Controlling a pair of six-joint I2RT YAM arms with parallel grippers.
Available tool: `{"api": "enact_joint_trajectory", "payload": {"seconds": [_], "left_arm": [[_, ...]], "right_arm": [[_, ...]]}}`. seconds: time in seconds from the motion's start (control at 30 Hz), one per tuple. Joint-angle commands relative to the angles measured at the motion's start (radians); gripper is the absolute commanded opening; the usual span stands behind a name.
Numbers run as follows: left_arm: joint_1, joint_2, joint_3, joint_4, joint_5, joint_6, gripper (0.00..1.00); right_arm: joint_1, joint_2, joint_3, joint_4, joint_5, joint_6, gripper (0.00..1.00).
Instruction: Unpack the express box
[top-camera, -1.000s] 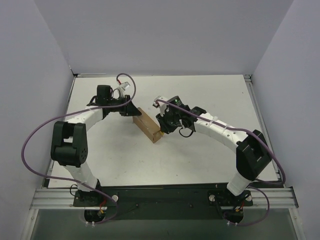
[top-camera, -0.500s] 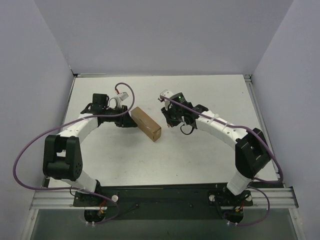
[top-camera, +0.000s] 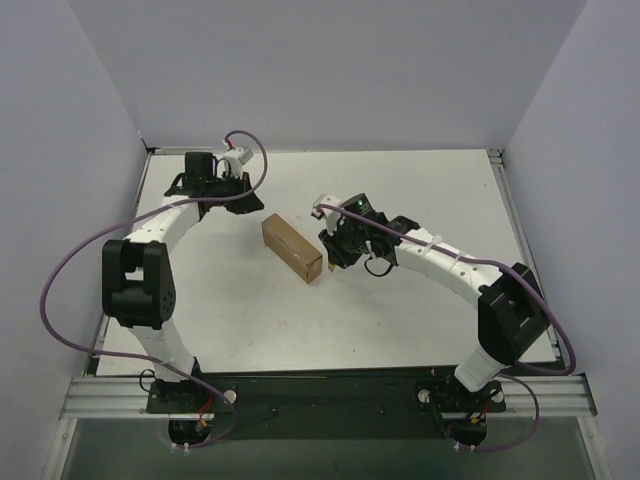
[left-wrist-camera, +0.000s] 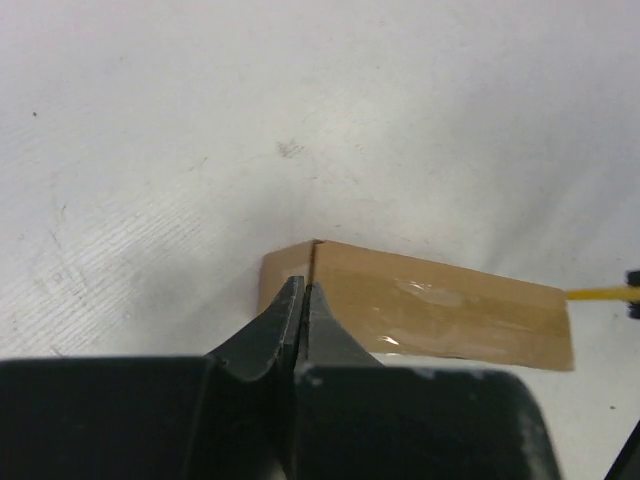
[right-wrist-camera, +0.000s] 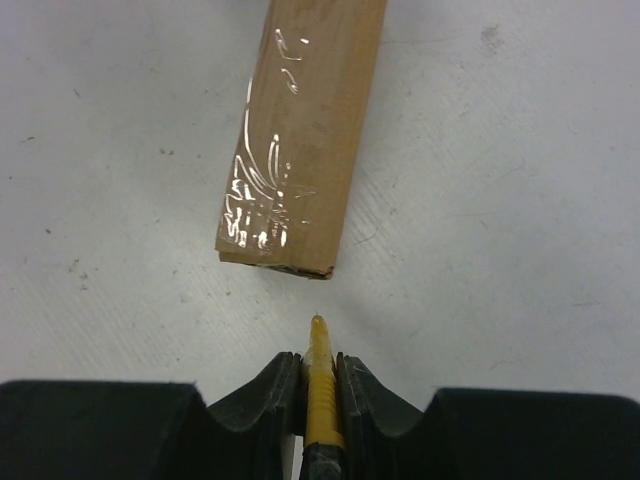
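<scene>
Brown cardboard express box (top-camera: 292, 248) wears glossy tape (right-wrist-camera: 264, 190).

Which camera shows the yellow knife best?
The right wrist view: the yellow knife sits clamped in the right hand, tip aimed at the express box. The left wrist view shows only its tip; from above the tip looks small.

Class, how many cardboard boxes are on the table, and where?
1. The express box lies between the shut left end effector and the right end effector, which grips a utility knife.
</scene>
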Motion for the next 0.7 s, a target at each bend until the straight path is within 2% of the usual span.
{"api": "enact_joint_trajectory", "payload": {"seconds": [0.0,0.17,0.33,0.47,0.67], "left_arm": [[0.007,0.115,0.108,0.012,-0.102,0.008,0.00],[0.007,0.126,0.085,-0.008,-0.056,0.036,0.00],[0.007,0.071,-0.015,0.050,0.103,0.022,0.00],[0.005,0.022,-0.095,0.098,0.144,0.002,0.00],[0.005,-0.066,-0.202,0.076,0.170,0.011,0.00]], "right_arm": [[0.014,0.003,0.027,0.002,-0.074,0.020,0.00],[0.019,0.038,0.064,0.016,-0.065,0.034,0.00],[0.020,0.060,0.088,0.028,-0.025,0.023,0.00],[0.019,0.077,0.102,0.031,0.009,0.002,0.00],[-0.006,0.093,0.113,0.031,0.069,-0.027,0.00]]}}
